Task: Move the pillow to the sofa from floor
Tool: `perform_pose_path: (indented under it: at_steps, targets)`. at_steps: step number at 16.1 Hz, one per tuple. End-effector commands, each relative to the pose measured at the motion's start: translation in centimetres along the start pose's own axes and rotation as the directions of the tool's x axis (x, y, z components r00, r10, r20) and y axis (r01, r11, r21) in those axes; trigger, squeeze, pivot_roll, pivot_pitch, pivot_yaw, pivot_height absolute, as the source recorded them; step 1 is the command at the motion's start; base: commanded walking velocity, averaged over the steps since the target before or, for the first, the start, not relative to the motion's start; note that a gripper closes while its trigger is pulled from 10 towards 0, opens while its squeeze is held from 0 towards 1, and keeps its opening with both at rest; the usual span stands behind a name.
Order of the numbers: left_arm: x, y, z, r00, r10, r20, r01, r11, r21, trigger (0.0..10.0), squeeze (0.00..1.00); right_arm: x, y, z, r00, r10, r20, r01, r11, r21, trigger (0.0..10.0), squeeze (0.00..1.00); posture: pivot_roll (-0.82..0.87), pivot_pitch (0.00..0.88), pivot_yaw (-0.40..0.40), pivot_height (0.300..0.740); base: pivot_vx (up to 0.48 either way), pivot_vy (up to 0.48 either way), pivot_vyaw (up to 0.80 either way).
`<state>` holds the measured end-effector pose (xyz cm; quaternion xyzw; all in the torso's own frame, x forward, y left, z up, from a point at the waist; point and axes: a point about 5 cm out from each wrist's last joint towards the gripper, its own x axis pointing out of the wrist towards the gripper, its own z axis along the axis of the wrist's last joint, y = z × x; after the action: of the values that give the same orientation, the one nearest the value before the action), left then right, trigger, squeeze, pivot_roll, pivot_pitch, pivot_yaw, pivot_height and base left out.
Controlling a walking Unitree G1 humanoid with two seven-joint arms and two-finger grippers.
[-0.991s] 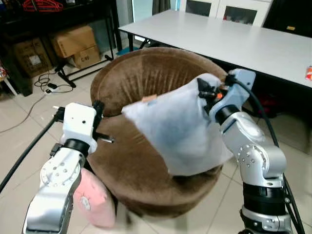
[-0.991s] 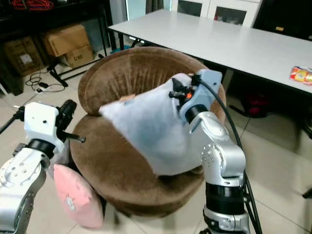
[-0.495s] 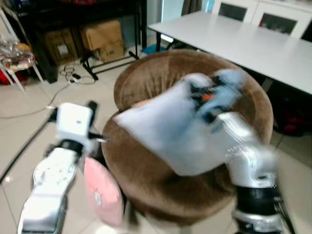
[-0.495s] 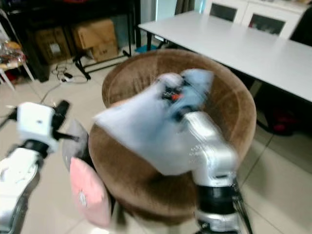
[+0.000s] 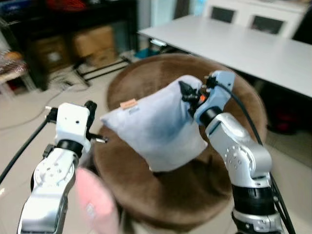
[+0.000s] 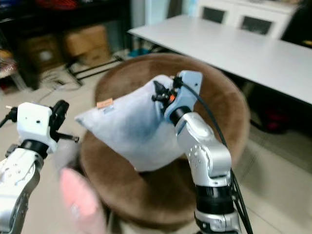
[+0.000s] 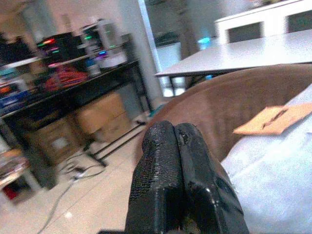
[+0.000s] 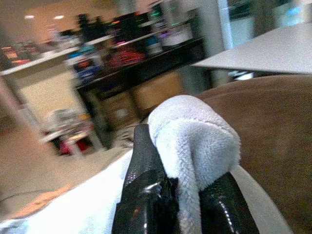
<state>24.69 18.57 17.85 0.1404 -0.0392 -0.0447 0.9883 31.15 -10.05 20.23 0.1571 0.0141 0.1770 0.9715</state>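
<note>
A pale blue-white pillow (image 5: 156, 124) hangs above the seat of a round brown velvet sofa chair (image 5: 234, 83). My right gripper (image 5: 187, 92) is shut on the pillow's upper corner; in the right wrist view its black fingers (image 8: 146, 195) pinch a fold of the white fabric (image 8: 195, 141). An orange label (image 5: 128, 103) shows at the pillow's left corner. My left gripper (image 7: 178, 175) is shut and empty, held beside the chair's left rim. A pink pillow (image 5: 95, 202), blurred, lies low on the floor by the chair's left side.
A long white table (image 5: 253, 44) stands behind the chair. Cardboard boxes (image 5: 92, 41) and a dark shelf unit sit at the back left, with cables on the tiled floor (image 5: 29, 109). Something dark with red lies under the table at right.
The camera has shifted and blurred. The pillow in my right gripper has moved left and lower, over the chair's seat. My left arm has also moved.
</note>
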Motion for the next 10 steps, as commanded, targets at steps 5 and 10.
perform_pose_path:
  at_steps: [5,10]
  targets:
    - [0.07,-0.45,0.14,1.000,-0.022,0.006,0.022,1.000,0.005,10.0,0.00,-0.16,-0.46,1.62,0.996,-0.018,0.082,0.020,1.000,-0.023,10.0,0.00,-0.04,0.000,-0.003,0.740,0.269,0.000,0.00]
    - [0.14,-0.56,0.11,1.000,-0.030,0.008,0.030,1.000,0.007,10.0,0.00,-0.18,-0.55,1.64,0.996,-0.023,0.085,0.025,1.000,-0.019,10.0,0.00,-0.05,0.000,-0.004,0.740,0.272,0.000,0.00]
